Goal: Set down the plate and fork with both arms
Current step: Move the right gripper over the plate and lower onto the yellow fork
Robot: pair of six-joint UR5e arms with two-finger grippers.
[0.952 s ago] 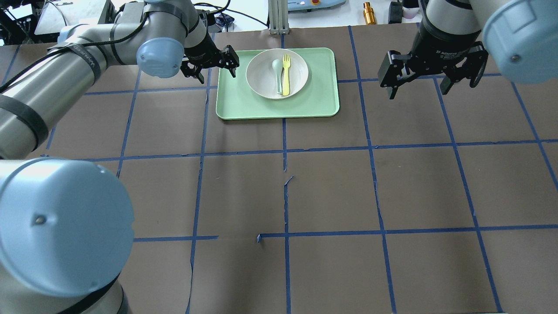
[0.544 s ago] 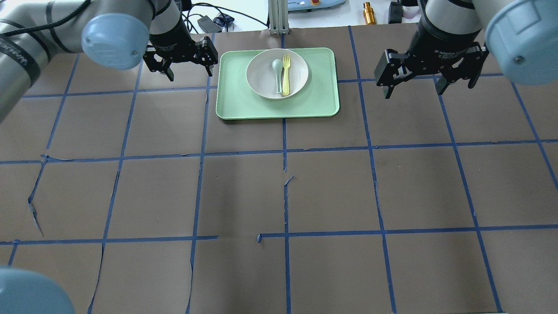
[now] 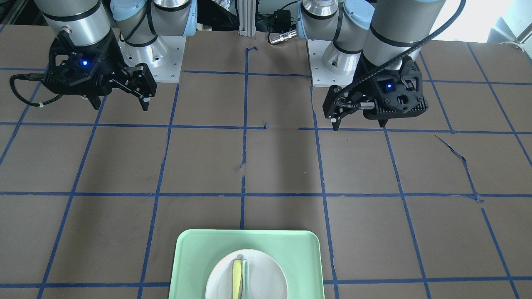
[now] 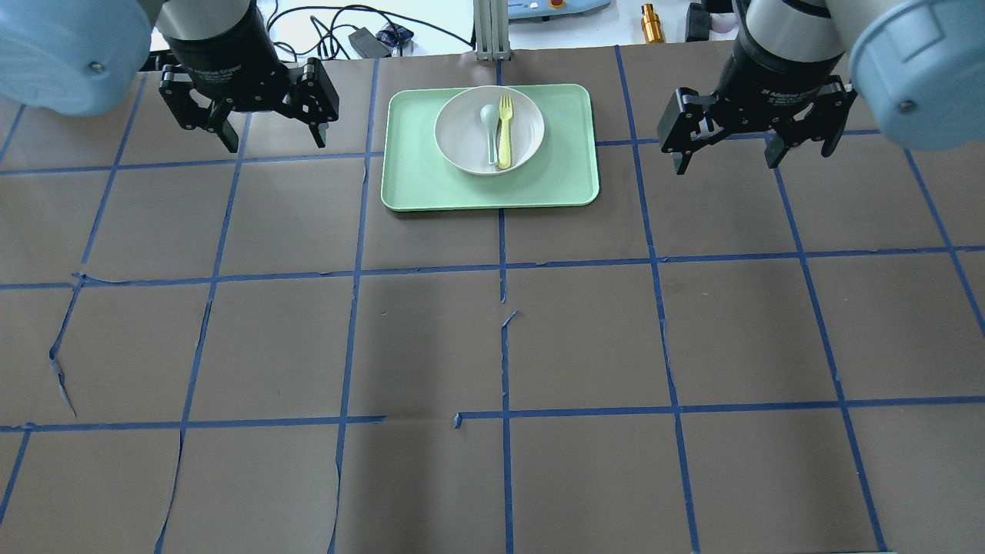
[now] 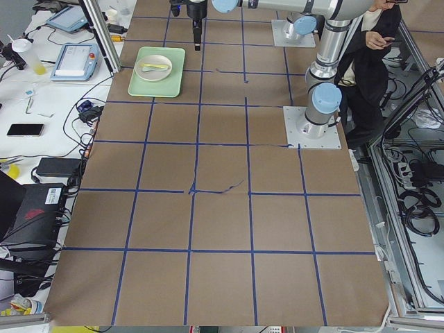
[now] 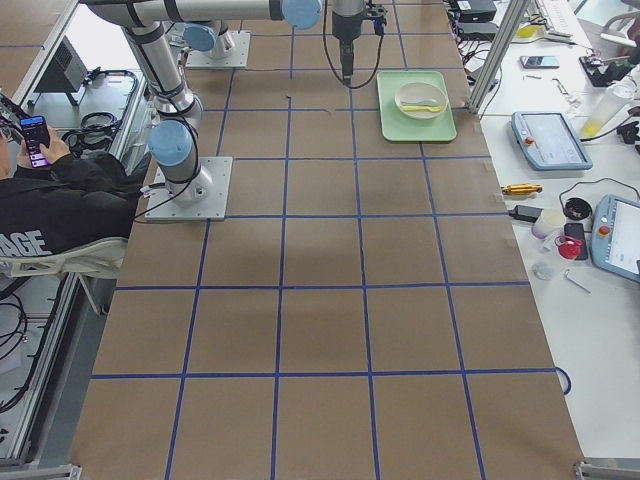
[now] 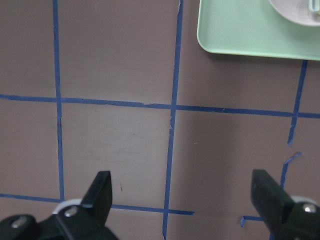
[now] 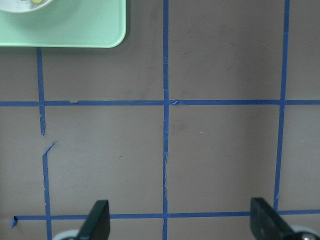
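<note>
The off-white plate [image 4: 462, 138] sits on the mint-green tray [image 4: 492, 194] at the far middle of the table. The pale-yellow fork [image 4: 505, 132] lies in the plate beside a grey-green spoon [image 4: 490, 127]. My left gripper [image 4: 275, 142] is open and empty, hovering left of the tray. My right gripper [image 4: 727, 164] is open and empty, hovering right of the tray. The left wrist view shows its fingers [image 7: 100, 195] wide apart over bare table, with the tray's corner [image 7: 250, 30] ahead. The right wrist view shows its fingers [image 8: 265, 217] likewise, with the tray's corner [image 8: 75, 30] ahead.
Brown table paper carries a blue tape grid. A metal post [image 4: 491, 31], cables and a gold cylinder [image 4: 651, 23] stand beyond the far edge. The arm bases [image 3: 332, 58] are at the near side. A seated person [image 6: 40, 190] is beside the robot.
My left arm has swung left and back, and its gripper has moved from the tray's left edge to about one grid square away. My right gripper has barely moved. Both stay open.
</note>
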